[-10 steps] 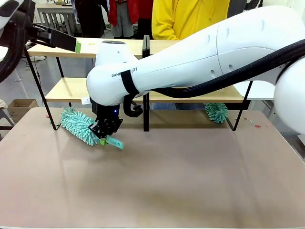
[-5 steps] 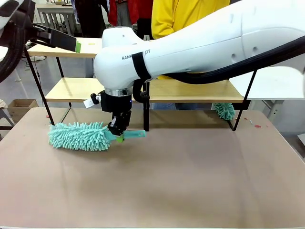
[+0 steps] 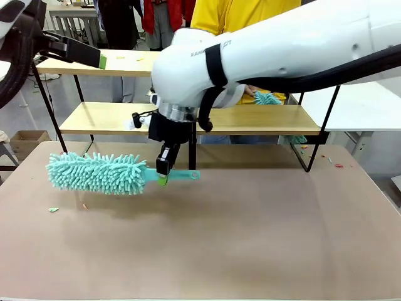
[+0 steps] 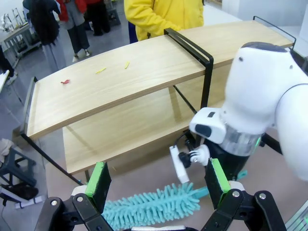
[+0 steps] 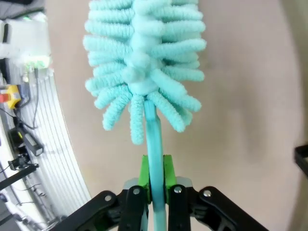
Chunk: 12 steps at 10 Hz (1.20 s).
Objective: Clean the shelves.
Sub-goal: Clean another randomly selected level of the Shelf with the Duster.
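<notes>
Right end effector [image 3: 163,177] hangs well above the tabletop [image 3: 250,238], its green pads pressed together on the flat handle of a teal duster [image 3: 97,173]. From the grip, the fluffy head runs out toward 9 o'clock and the short handle end sticks out toward 3 o'clock, the whole tool lying about level. In the right wrist view the right end effector [image 5: 155,166] pinches the handle on both faces, with the duster [image 5: 142,57] rising toward 12 o'clock.

Left end effector [image 3: 88,55] sits at 10 o'clock in the front view, near the left end of the upper board. In its own wrist view the left end effector [image 4: 156,178] has its fingers spread wide with nothing between them.

The shelves [image 3: 100,117] stand along the tabletop's 12 o'clock edge, two light-wood boards in a black frame with a centre post [image 3: 192,153]. Small red and yellow scraps [image 4: 100,70] lie on the upper board. Beyond them stands a person [image 3: 238,12] in yellow, with a second duster [image 3: 268,98] over the lower board.
</notes>
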Available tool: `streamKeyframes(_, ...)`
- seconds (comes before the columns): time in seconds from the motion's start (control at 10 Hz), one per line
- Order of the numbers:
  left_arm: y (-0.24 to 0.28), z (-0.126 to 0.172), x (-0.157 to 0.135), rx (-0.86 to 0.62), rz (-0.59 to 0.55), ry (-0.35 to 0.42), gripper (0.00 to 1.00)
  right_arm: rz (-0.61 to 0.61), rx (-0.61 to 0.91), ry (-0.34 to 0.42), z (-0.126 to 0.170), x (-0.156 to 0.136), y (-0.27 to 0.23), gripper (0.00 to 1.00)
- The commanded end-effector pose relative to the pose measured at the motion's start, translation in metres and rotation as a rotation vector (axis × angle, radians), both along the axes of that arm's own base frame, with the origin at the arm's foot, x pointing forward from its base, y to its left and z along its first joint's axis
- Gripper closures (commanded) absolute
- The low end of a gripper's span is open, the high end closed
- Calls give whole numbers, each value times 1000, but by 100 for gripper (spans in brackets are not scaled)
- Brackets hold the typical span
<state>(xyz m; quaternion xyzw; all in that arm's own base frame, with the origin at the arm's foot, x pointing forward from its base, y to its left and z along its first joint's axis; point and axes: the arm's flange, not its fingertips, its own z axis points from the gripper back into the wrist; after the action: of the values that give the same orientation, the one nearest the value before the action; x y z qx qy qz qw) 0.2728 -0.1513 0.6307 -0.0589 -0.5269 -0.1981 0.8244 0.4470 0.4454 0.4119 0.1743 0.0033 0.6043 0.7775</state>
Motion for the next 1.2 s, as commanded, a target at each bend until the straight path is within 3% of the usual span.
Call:
streamKeyframes(0.0, 0, 0, 0, -2, 1, -1, 0, 20, 67, 93, 7, -24, -36, 100)
streamKeyframes(0.1, 0, 0, 0, -2, 1, -1, 0, 51, 87, 131, 12, -33, -47, 100)
streamKeyframes(0.2, 0, 0, 0, -2, 1, -1, 0, 114, 146, 220, 18, -41, -57, 100)
streamKeyframes(0.3, 0, 0, 0, -2, 1, -1, 0, 108, 92, 240, 21, -53, -65, 100)
streamKeyframes(0.4, 0, 0, 0, -2, 1, -1, 0, 91, 50, 212, 27, -68, -75, 100)
streamKeyframes(0.5, 0, 0, 0, -2, 1, -1, 0, -24, -41, 230, 34, -86, -91, 100)
streamKeyframes(0.6, 0, 0, 0, -2, 1, -1, 0, 34, 6, 159, 44, -110, -108, 100)
streamKeyframes(0.7, 0, 0, 0, -2, 1, -1, 0, -2, 11, 134, 51, -132, -129, 100)
streamKeyframes(0.8, 0, 0, 0, -2, 1, -1, 0, -126, 16, 124, 55, -149, -154, 100)
streamKeyframes(0.9, 0, 0, 0, -2, 1, -1, 0, -252, 4, 115, 57, -159, -166, 100)
streamKeyframes(1.1, 0, 0, 0, -2, 1, -1, 0, -289, 7, 93, 63, -170, -161, 100)
